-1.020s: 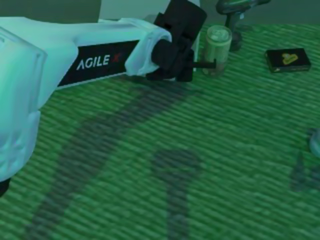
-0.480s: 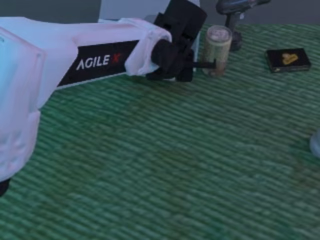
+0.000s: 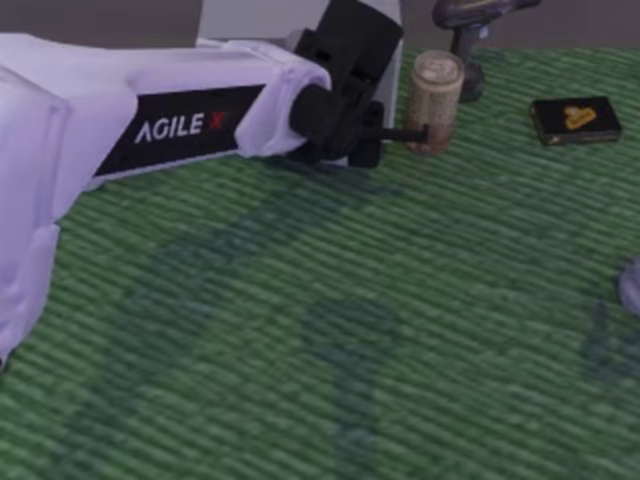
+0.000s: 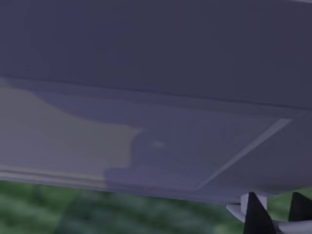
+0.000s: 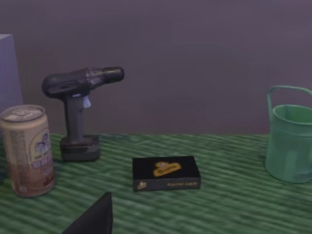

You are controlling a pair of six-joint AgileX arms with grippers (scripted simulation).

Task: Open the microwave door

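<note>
The left arm (image 3: 150,140) reaches across the table (image 3: 400,330) to the microwave (image 3: 260,18) at the far edge, and the left gripper (image 3: 400,132) sits low against the microwave's front. One dark finger (image 3: 405,132) pokes out to the right, toward the can. In the left wrist view the microwave door (image 4: 146,136) fills almost all of the picture, very close, with two finger tips (image 4: 253,214) at its lower edge; I cannot tell whether the fingers are apart or closed on something.

The door looks stiff and flat, with a smooth face, so I think fingers would slip there. A better hold is the free edge of the door, away from the hinge, and then a swing outward.

Right of the microwave stands the can (image 3: 436,85), then a drill (image 3: 470,30), then a black box (image 3: 575,118). The right gripper is hardly visible; only a dark part (image 5: 95,217) shows, and the state of its fingers is unclear.
</note>
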